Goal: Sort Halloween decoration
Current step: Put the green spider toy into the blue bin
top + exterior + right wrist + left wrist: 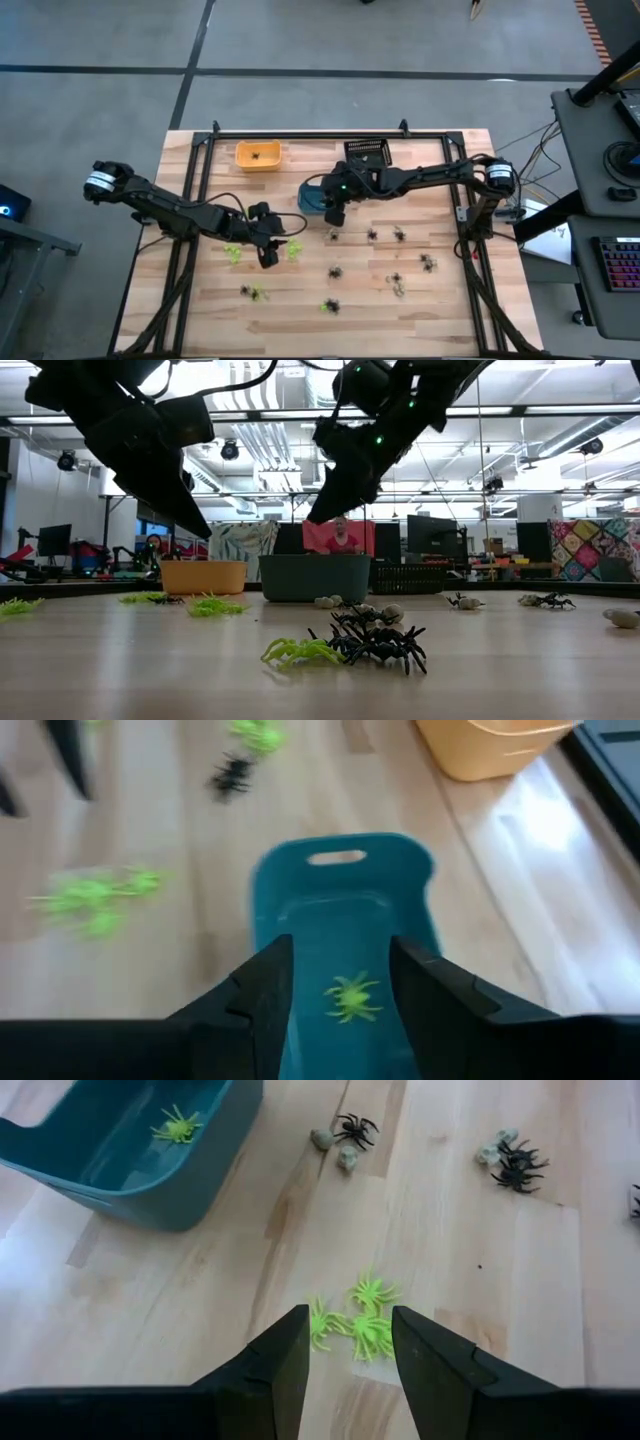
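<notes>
The Halloween decoration is small plastic spiders strewn over the wooden table: a lime-green cluster [362, 1323] and black ones [372, 234], with pale grey lumps among them. One green spider [350, 997] lies on the floor of the teal bin [312, 198]. My right gripper [340, 957] hovers open above that bin, nothing between its fingers. My left gripper [350, 1365] hangs open over the table, tilted down, just short of the green cluster [293, 250], clear of it.
An orange bin [257, 155] with one dark spider and a black bin [367, 152] stand along the far edge. More green spiders [232, 253] lie left of my left gripper. Black ones and grey lumps [397, 282] dot the right and near parts of the table.
</notes>
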Available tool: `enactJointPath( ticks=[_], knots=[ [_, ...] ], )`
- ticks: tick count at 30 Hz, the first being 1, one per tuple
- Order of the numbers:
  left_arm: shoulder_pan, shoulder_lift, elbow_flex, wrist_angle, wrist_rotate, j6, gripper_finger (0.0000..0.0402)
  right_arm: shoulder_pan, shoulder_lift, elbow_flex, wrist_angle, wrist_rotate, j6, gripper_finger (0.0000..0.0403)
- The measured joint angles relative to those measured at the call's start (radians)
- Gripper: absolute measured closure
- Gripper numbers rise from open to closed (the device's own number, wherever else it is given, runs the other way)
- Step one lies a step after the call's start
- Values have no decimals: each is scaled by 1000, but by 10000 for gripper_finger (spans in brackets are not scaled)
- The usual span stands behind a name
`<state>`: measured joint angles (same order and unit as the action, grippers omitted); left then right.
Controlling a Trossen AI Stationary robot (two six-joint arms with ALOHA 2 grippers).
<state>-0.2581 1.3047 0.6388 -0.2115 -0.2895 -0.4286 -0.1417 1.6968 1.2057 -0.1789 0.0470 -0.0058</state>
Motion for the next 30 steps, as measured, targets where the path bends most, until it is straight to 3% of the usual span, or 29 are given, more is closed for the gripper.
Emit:
enactJointPath(
  ticks=[7, 16, 21, 30],
  knots=[
    [0, 19, -7, -1, 53, 17, 274, 44, -87, 0, -121, -74, 8, 261],
    [-13, 69, -8, 22, 73, 52, 274, 148, -181, -44, -208, -74, 9, 270],
    [-29, 113, -8, 78, 72, 76, 274, 195, -246, -117, -199, -74, 43, 267],
    [-31, 182, -8, 131, 71, 87, 274, 236, -352, -294, -34, -73, 112, 273]
  ],
)
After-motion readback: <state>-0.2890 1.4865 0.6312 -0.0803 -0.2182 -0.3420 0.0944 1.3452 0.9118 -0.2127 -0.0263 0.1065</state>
